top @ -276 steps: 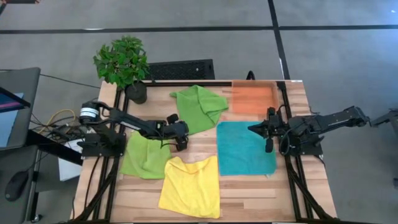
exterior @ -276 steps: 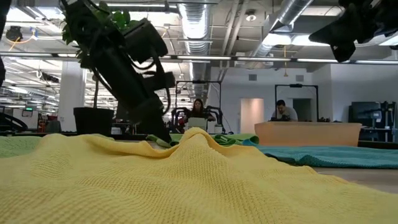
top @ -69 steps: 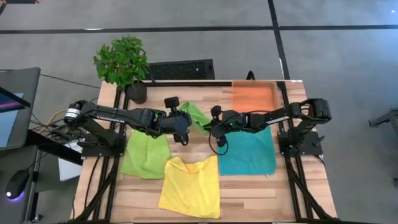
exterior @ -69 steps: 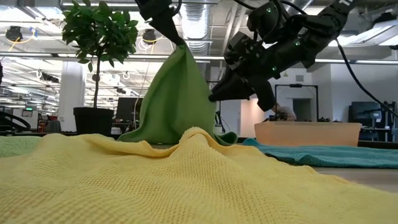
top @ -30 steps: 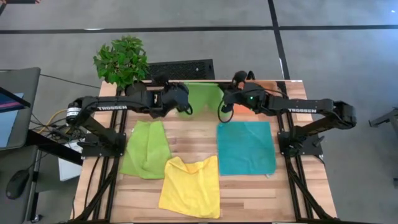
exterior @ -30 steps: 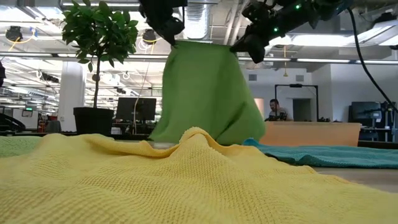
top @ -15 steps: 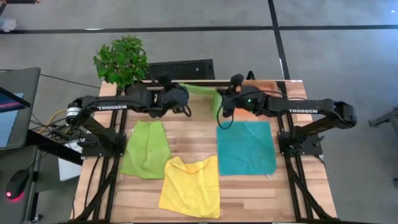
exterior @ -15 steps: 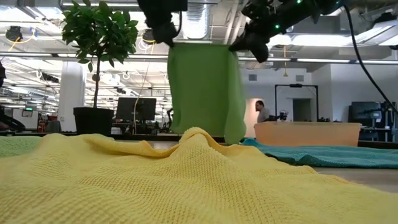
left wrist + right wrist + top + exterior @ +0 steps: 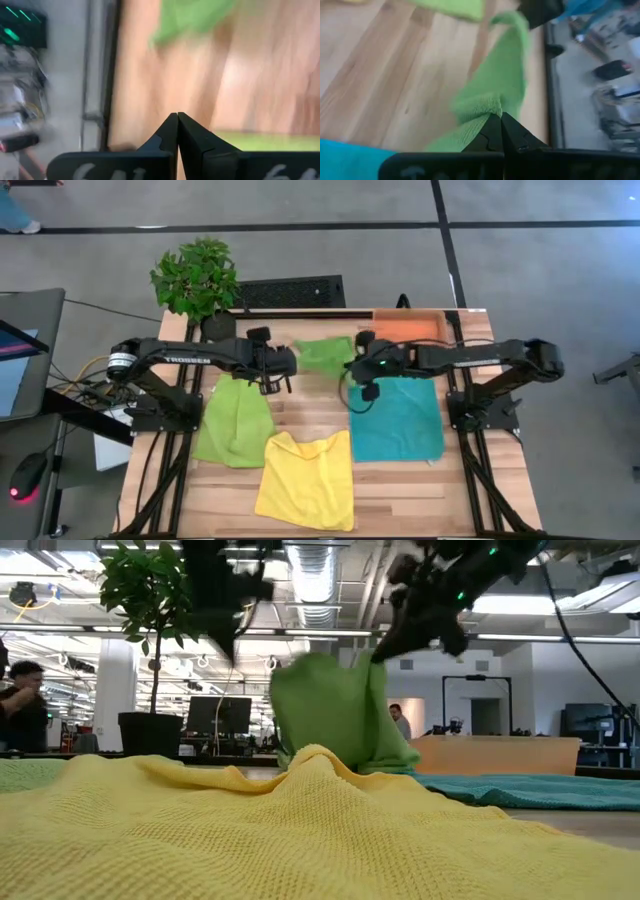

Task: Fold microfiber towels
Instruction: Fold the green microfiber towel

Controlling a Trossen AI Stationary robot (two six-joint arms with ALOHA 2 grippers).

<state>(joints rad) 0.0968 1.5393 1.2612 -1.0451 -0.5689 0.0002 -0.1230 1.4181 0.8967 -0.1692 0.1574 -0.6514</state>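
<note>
Foliage of a small potted plant [image 9: 195,275] is seen at the far-left corner of the bench [image 9: 300,395], rooted in a dark pot [image 9: 217,328]. Just right of it, the left hand [image 9: 270,380] is held over the bare wood. In its wrist view its fingers [image 9: 170,131] are pressed together with nothing between them. A lime towel [image 9: 236,418] is spread flat on the bench near that hand. A yellow towel [image 9: 306,478] is laid at the near edge, its rumpled surface filling the foreground of the low view [image 9: 300,830].

A green towel [image 9: 322,355] is found between the two hands, bunched and lifted at one side, with its lower part resting on the wood [image 9: 335,715]. It is gripped by the right hand [image 9: 358,370], whose fingers [image 9: 492,131] are clamped together on a fold of the cloth [image 9: 495,95]. A teal towel [image 9: 396,418] is laid flat beneath and beside the right arm. At the far-right corner a shallow orange tray [image 9: 405,329] is set, with only its own orange floor shown inside.
</note>
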